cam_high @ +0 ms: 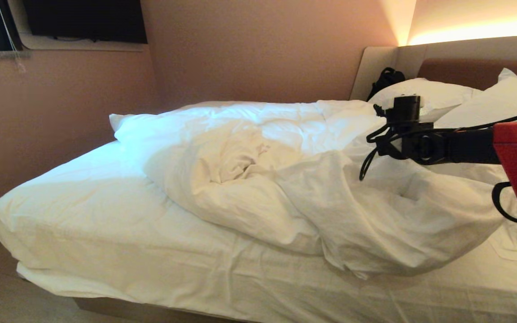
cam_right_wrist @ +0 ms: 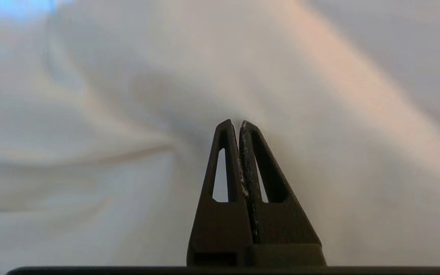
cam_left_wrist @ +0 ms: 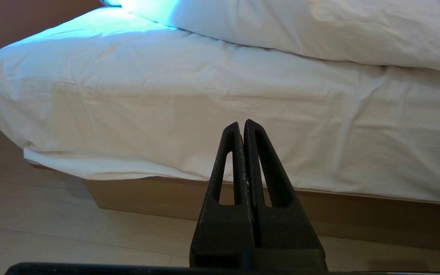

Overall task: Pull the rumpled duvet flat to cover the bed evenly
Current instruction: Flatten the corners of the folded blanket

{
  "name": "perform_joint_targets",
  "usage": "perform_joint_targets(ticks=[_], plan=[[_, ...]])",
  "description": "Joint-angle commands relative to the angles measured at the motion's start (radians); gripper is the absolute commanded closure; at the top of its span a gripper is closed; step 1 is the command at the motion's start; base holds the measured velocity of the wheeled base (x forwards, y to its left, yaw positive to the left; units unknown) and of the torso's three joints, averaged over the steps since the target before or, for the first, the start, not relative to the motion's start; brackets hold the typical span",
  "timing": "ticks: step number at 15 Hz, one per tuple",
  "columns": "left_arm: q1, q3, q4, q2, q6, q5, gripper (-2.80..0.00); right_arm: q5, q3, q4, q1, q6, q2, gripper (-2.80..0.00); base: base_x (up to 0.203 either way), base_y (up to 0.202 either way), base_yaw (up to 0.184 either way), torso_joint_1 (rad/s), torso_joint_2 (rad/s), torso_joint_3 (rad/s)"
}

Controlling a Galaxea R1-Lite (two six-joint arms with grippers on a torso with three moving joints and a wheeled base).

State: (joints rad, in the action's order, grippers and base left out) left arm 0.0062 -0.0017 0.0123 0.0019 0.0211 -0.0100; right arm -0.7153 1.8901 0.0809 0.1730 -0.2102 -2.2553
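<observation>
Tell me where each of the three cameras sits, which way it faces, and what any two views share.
Head view: high, facing forward and down over the bed; the right arm reaches in over the rumpled duvet.
Left wrist view: low beside the bed, facing its side and the floor; the left gripper shows shut and empty.
Right wrist view: pressed close against the duvet; the right gripper shows shut.
Shared: head and left wrist views both show the bed's near side and the duvet.

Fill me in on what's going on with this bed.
The robot is straightening a rumpled duvet that lies bunched toward the pillow end of the bed, leaving the foot end bare sheet. Its right gripper has shut with its tips pressed into the duvet's fabric near the pillows. The left gripper hangs shut beside the bed, touching nothing.
</observation>
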Motion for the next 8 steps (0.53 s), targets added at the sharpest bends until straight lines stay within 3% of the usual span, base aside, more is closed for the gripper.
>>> perform_joint_targets(ticks=[1,4,8], plan=[[0.0,0.0,0.0,0.0,0.0,-0.001,0.0,-0.004,-0.051,0.0,0.0,0.021,0.11,0.0,0.0,0.0,0.0,0.0,0.0,0.0],[0.001,0.0,0.0,0.0,0.0,-0.001,0.0,-0.002,-0.14,0.0,0.0,0.028,0.208,0.0,0.0,0.0,0.0,0.0,0.0,0.0],[0.0,0.0,0.0,0.0,0.0,-0.001,0.0,0.009,-0.114,-0.002,0.0,0.026,0.176,0.0,0.0,0.0,0.0,0.0,0.0,0.0]])
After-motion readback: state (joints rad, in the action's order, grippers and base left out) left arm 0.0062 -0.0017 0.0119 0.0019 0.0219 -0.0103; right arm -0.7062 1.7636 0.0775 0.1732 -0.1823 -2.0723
